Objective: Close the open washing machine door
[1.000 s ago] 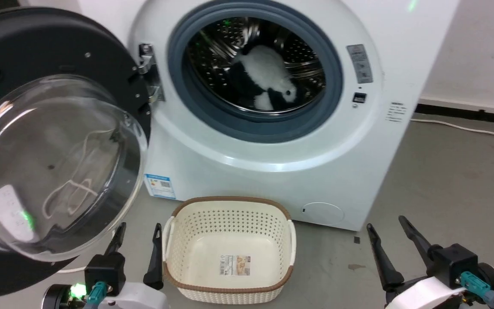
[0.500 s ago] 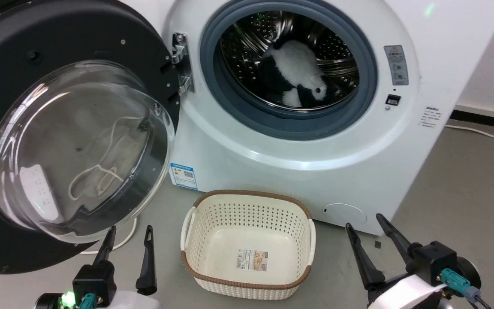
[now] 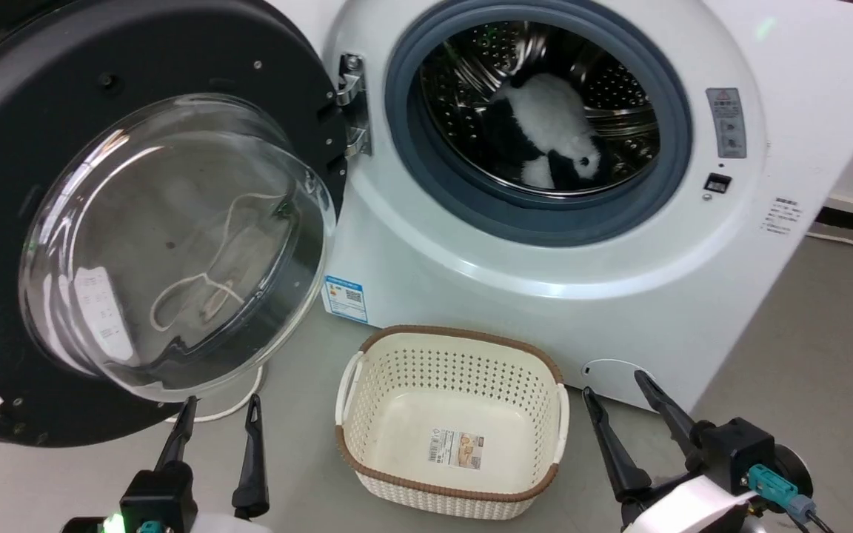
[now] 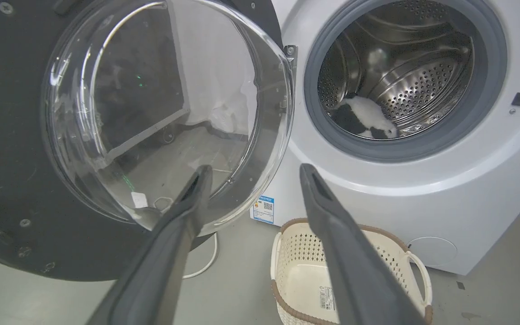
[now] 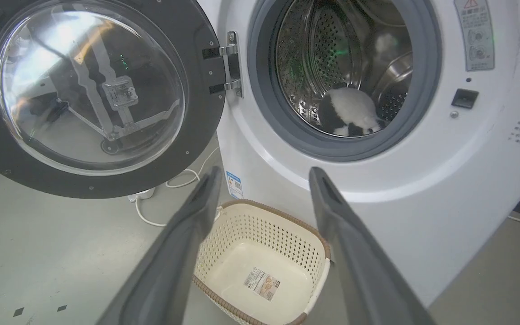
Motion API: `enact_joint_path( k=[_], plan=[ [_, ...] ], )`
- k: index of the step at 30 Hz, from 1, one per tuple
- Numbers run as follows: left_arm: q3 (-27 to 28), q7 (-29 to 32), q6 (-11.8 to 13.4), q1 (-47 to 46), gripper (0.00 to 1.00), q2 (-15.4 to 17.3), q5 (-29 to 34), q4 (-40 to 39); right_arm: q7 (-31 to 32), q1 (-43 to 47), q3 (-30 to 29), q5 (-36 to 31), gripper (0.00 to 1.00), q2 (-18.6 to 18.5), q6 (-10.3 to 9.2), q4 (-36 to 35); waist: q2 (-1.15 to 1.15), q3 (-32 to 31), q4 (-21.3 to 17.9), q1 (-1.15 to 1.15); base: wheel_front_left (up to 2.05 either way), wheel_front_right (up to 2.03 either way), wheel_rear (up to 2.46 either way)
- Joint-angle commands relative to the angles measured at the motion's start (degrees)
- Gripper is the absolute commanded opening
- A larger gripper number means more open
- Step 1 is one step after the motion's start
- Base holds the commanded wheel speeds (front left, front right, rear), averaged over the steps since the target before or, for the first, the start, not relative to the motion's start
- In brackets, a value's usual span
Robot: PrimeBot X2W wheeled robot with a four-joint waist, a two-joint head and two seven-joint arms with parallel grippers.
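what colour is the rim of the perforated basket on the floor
Brown, a band round the top of the cream perforated plastic basket; clearest in the head view.

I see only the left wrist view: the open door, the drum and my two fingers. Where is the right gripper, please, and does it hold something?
Observer: The right gripper is low at the right, in front of the washing machine. It is open and holds nothing.
Operator: My finger hides part of the basket. Is something inside it?
Observer: The right wrist view shows its whole bottom. The basket is empty but for a paper label on its floor.
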Motion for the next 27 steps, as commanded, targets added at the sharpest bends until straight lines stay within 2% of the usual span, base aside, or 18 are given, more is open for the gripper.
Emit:
enact_joint_path(
  k=[1,27],
  plan=[
    [0.07,-0.65,0.25,1.07,1.0,-0.02,-0.35,-0.42,-0.64,-1.17,0.4,0.47,1.0,-0.33,0.03,0.33,0.0,0.0,0.37,0.0,0.0,0.0,0.0],
    [0.42,-4.0,1.63,4.62,1.0,-0.04,-0.74,-2.81,-3.98,-2.6,5.27,4.12,1.0,-1.04,0.04,4.08,0.0,-0.14,7.03,0.0,0.0,0.0,0.0]
  ],
)
